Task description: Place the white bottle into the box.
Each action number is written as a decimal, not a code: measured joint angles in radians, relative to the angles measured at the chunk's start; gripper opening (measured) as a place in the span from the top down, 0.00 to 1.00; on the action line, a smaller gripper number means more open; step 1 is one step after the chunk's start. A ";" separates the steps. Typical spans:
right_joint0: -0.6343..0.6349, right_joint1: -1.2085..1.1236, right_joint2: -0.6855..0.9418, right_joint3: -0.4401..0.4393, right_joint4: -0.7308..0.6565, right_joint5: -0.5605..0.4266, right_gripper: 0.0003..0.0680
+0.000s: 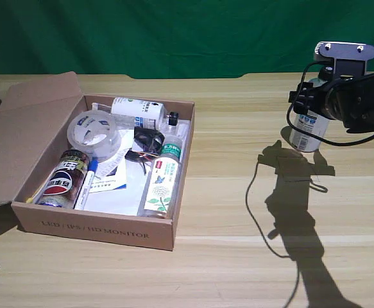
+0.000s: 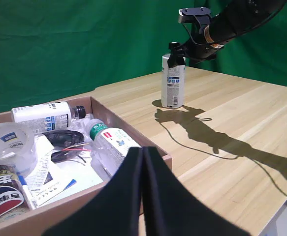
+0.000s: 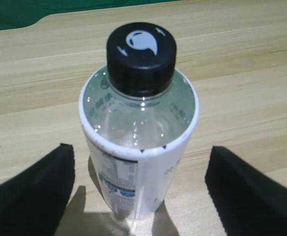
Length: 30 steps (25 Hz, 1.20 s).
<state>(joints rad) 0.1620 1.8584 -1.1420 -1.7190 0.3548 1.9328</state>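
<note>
On the exterior view's left, the box (image 1: 103, 231) sits on the wooden surface (image 1: 238, 212) with its flap lid (image 1: 20, 138) folded back. Many things lie inside it. A red and blue can (image 1: 63, 179) lies in the near corner on that view's left, with a blue pen (image 1: 87, 183) just beside it. A roll of clear tape (image 1: 93, 133) rests behind them. A short white bottle (image 1: 138, 112) lies on its side along the back wall. Some black cords (image 1: 145, 144) lie in the middle, and a slim clear bottle with a green cap (image 1: 162, 179) lies along the wall on that view's right. White papers (image 1: 113, 189) cover the bottom. Well apart from the box, on the exterior view's right, the white bottle (image 1: 308, 131) stands upright on the surface with its black cap (image 3: 141, 56) on. The tool (image 3: 138, 191) is spread wide. One black finger (image 3: 35, 187) is on each side of the white bottle, and neither one touches it. A dark shadow (image 1: 302, 205) lies on the surface below the arm (image 1: 360, 96).
</note>
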 joint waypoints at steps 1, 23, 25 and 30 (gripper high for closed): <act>0.000 0.009 -0.008 -0.001 0.002 0.000 0.05; 0.002 0.238 -0.151 0.000 0.073 0.040 0.07; 0.002 0.259 -0.170 0.000 0.082 0.045 0.07; 0.002 0.294 -0.205 -0.001 0.111 0.069 0.11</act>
<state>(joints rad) 0.1639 2.1523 -1.3467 -1.7195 0.4661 2.0018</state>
